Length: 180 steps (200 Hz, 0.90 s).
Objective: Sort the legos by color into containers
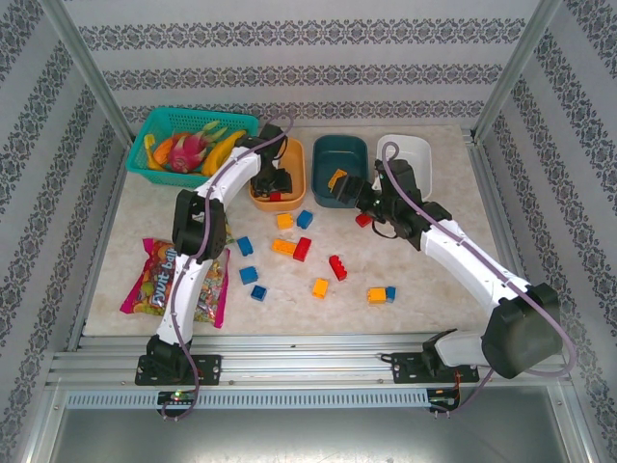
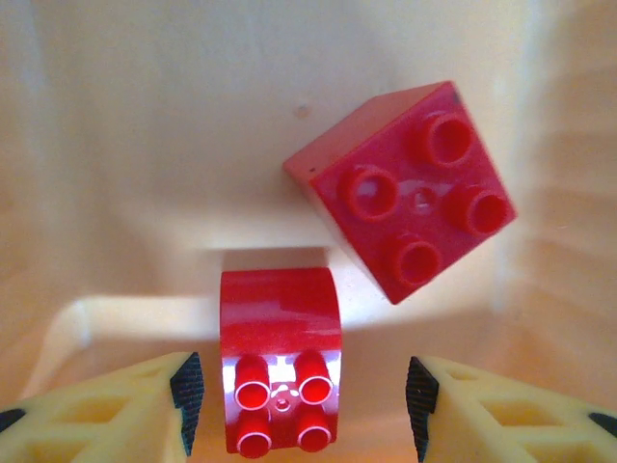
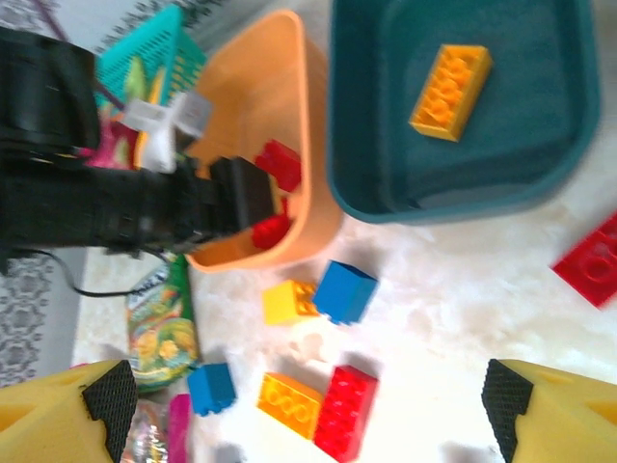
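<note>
Sitting in orange container (image 2: pixel 145 145): four-stud red lego (image 2: pixel 280 318), second red lego (image 2: pixel 405 193).

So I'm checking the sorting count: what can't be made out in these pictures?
- Top view: left arm covers much of the orange bowl; its brick count is unclear.
- Top view: right arm crosses the white bowl, hiding part of its inside.
- Right wrist view: candy bag blurred, its print unreadable.

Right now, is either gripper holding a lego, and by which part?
Nothing is held. The left gripper stands open in the orange bowl, its fingers clear of the red brick between them; the right gripper hangs open and empty.
</note>
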Motion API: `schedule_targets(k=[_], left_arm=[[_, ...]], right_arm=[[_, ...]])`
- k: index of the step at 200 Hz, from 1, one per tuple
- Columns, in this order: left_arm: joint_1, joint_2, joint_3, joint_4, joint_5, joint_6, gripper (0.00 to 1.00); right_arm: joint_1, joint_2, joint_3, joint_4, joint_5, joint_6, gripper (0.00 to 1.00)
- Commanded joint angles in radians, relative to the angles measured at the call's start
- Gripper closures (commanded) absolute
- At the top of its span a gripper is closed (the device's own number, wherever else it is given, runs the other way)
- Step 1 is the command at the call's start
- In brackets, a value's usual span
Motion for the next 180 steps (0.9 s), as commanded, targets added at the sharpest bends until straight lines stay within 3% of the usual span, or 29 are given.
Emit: schedule_targets(k=[1, 42, 57, 98, 134, 180], left_arm=[[0.013, -0.045, 0.034, -0.028, 0.022, -0.011, 0.38], [-0.001, -0.210, -0.012, 0.064, 0.074, -0.064, 0.36], [-0.023, -0.314, -0.114, 0.158, 0.120, -0.073, 0.34], [-0.123, -0.659, -0.576, 0.460, 0.292, -0.096, 0.28], [-0.218, -0.920, -0.957, 0.614, 0.328, -0.169, 0.26], [-0.258, -1.065, -1.121, 0.603, 0.300, -0.209, 0.27]], right_arm=[[-0.006, -0.043, 0.047, -0.192, 0.093, -0.016, 0.07], [-0.017, -0.089, 0.092, -0.580, 0.247, 0.074, 0.13], [-0.043, -0.083, 0.065, -0.679, 0.226, 0.130, 0.14], [-0.141, -0.066, -0.150, -0.610, 0.067, 0.225, 0.15], [-0.154, 0.037, -0.200, -0.549, -0.025, 0.210, 0.19], [-0.155, 0.110, -0.257, -0.545, -0.048, 0.197, 0.35]])
